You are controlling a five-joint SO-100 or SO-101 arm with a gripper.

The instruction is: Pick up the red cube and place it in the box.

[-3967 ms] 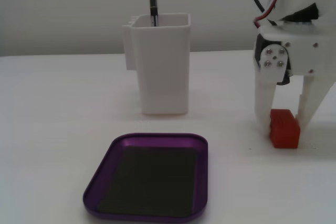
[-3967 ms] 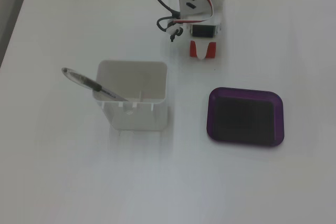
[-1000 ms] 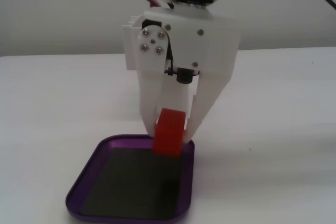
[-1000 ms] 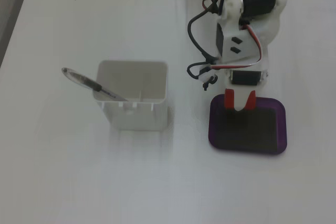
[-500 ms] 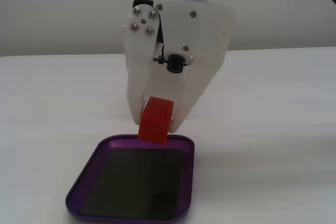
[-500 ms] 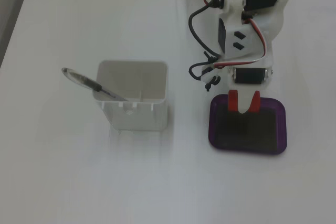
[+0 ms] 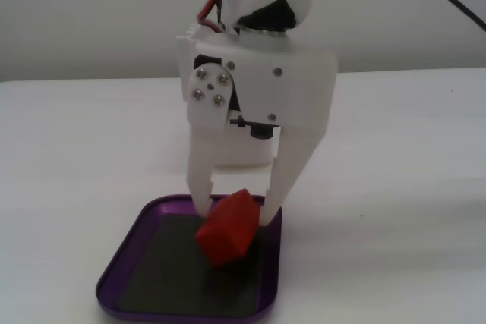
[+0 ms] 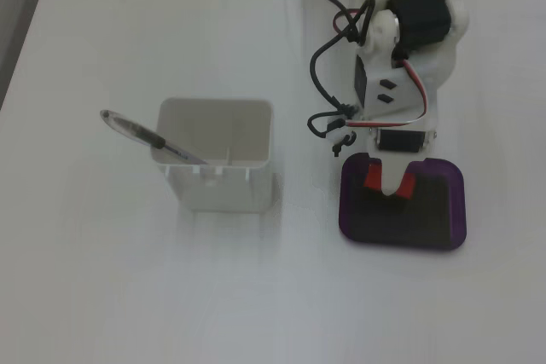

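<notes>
The red cube (image 7: 228, 227) is tilted between my gripper's (image 7: 236, 214) two white fingertips, which press on its left and right sides. It hangs low over the dark floor of the purple box (image 7: 115, 272), near the box's far edge; I cannot tell whether its lower corner touches the floor. In the other fixed view, from above, my gripper (image 8: 392, 187) reaches down into the box (image 8: 454, 210), and the red cube (image 8: 373, 178) shows as red patches on both sides of the finger.
A tall white container (image 8: 217, 164) with a pen (image 8: 149, 135) leaning out of it stands to the left of the box in the fixed view from above. The arm's cables (image 8: 328, 83) loop beside the wrist. The table is white.
</notes>
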